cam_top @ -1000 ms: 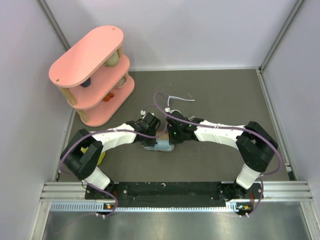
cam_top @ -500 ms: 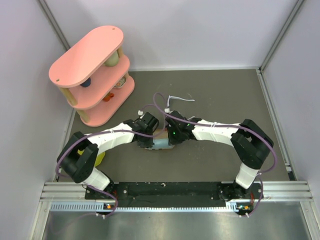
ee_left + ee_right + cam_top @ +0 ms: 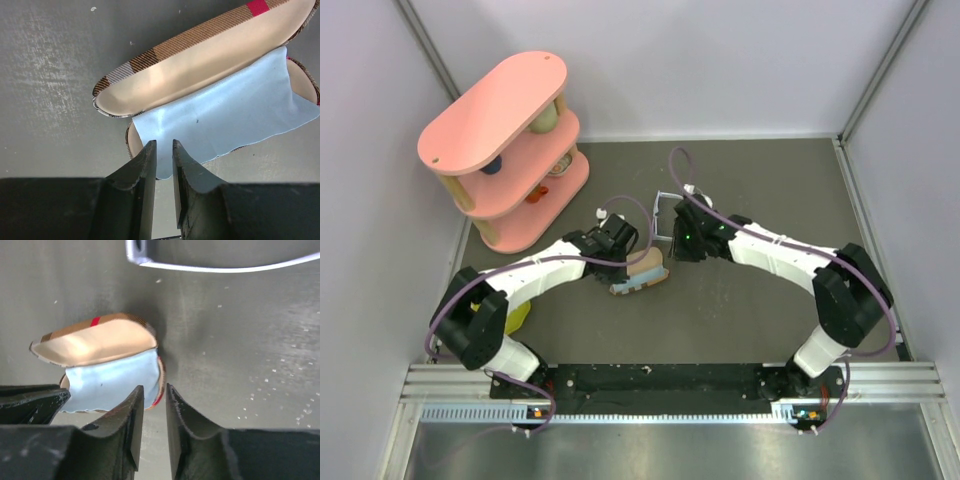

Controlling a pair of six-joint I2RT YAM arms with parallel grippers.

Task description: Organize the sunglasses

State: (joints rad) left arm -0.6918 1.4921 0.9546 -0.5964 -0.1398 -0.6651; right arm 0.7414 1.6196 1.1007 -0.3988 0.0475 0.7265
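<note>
Just ahead of my left claw [image 3: 163, 145] the plaid glasses case [image 3: 200, 65] lies open on the dark table [image 3: 50, 75], its lid tipped back so the tan lining shows. A light blue cleaning cloth [image 3: 225, 110] is spread over the lower shell, with one corner just beyond my fingertips.

Left claw: jaws parted by a narrow slit, nothing between them.

Right claw [image 3: 154, 387]: the same narrow gap, likewise empty, poised at the other end of the case, which sits just beyond its tips and to their left.

The sunglasses [image 3: 142, 261] rest on the table farther beyond the right claw. They are apart from the case and touched by neither claw, and one slender temple runs off to the right.

The case probably stands open to receive the frame, with the cloth serving as a liner unless it has to be shifted first. I judge the pickup falls to my right claw, which is nearer. The thin frame lies flat, so the jaws would need to open wider and come in low, or the wire may skate away.
</note>
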